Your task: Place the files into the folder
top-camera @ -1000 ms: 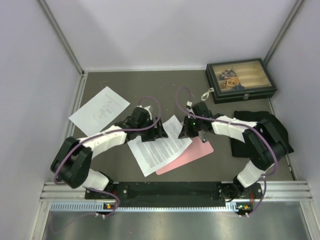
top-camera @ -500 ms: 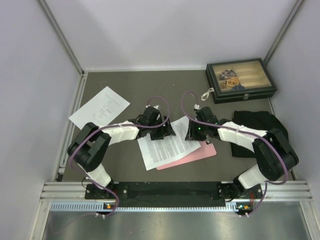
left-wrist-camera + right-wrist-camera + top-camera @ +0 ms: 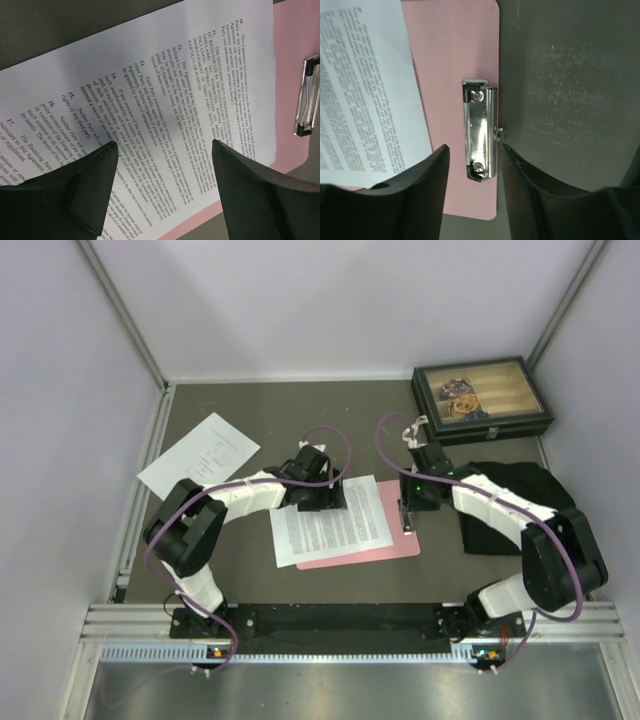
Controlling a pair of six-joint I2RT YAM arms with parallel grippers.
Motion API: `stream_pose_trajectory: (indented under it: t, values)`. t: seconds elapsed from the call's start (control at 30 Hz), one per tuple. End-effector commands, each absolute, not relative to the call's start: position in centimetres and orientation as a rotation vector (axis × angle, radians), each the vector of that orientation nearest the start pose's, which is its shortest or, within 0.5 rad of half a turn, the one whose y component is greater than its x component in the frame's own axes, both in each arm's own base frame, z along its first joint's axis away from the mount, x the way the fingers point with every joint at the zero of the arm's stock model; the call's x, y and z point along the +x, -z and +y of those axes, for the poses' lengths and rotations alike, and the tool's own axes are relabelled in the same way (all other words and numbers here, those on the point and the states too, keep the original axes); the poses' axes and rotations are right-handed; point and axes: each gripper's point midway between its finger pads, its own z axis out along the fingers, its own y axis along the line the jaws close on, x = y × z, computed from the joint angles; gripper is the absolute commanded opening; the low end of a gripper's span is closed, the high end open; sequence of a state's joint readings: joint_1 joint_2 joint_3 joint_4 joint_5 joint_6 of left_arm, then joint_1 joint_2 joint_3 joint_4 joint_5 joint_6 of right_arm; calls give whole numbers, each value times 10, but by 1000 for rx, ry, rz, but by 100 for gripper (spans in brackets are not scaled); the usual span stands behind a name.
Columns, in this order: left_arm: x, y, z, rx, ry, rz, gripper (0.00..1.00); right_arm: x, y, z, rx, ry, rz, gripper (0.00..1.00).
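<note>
While the left arm (image 3: 240,495) reached in over the middle of the surface (image 3: 300,410), its jaws stood released, spread apart with nothing gripped between them. Directly beneath and between those jaws lay the densely printed sheet (image 3: 165,100), flat and face up; whether the tips actually pressed on the paper could not be told. That sheet (image 3: 330,520) rested largely on top of the pink clipboard (image 3: 405,543), with its far-left part hanging past the board onto the surface. Ahead and to the right of the left jaws, the clipboard's pink edge (image 3: 290,30) showed past the paper, and the metal clip (image 3: 306,95) sat there, apart from the sheet. The right arm (image 3: 490,498) held its jaws released too, parted to either side of the clip (image 3: 481,129), which lay flat between them on the short edge of the board (image 3: 450,50); the left one seemed clear of it, the right one close beside it. Just left of the right jaws, a pink strip separated the clip from the paper's edge. The sparsely printed sheet (image 3: 198,460) lay well apart from both pairs of jaws, out beyond the left arm. A dark box (image 3: 480,400) stood beyond the right jaws, and a black cloth (image 3: 500,502) lay under the right arm.
</note>
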State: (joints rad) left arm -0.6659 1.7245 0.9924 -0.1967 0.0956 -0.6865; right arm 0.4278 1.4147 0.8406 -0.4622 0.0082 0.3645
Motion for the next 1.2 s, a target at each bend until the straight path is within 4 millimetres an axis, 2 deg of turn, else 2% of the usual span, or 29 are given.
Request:
stream_pose_trajectory:
  t: [0.0,0.13,0.23,0.4,0.47,0.6,0.67,0.7,0.77,0.83,0.93,1.0,1.17]
  values:
    - [282,-17,-249,135,395,2721,81,278,-54,140,-186,-172,2648,51]
    - [281,-17,-253,130,433,2718,81,280,-44,142,-220,-157,2672,54]
    - [281,-15,-257,123,458,2719,81,281,-39,156,-264,-187,2678,53]
    - [281,-14,-258,119,465,2724,81,288,-40,163,-298,-78,2657,38]
    - [280,-14,-259,117,476,2726,81,291,-42,157,-279,-13,2641,35]
    - [279,-14,-260,118,481,2726,81,290,-42,155,-285,1,2644,34]
    - [279,-13,-259,120,476,2728,81,291,-41,152,-283,33,2647,30]
    - [279,-14,-259,117,477,2724,81,292,-43,152,-283,35,2642,30]
    - [278,-13,-257,118,470,2727,81,293,-52,151,-281,31,2620,41]
    - [277,-13,-257,120,469,2727,81,293,-64,151,-289,24,2601,49]
    - [277,-11,-255,116,459,2731,81,295,-75,158,-309,-37,2572,52]
    - [277,-12,-256,113,467,2730,81,297,-76,167,-325,-88,2562,52]
    - [276,-14,-259,108,488,2732,81,298,-57,177,-347,-130,2600,42]
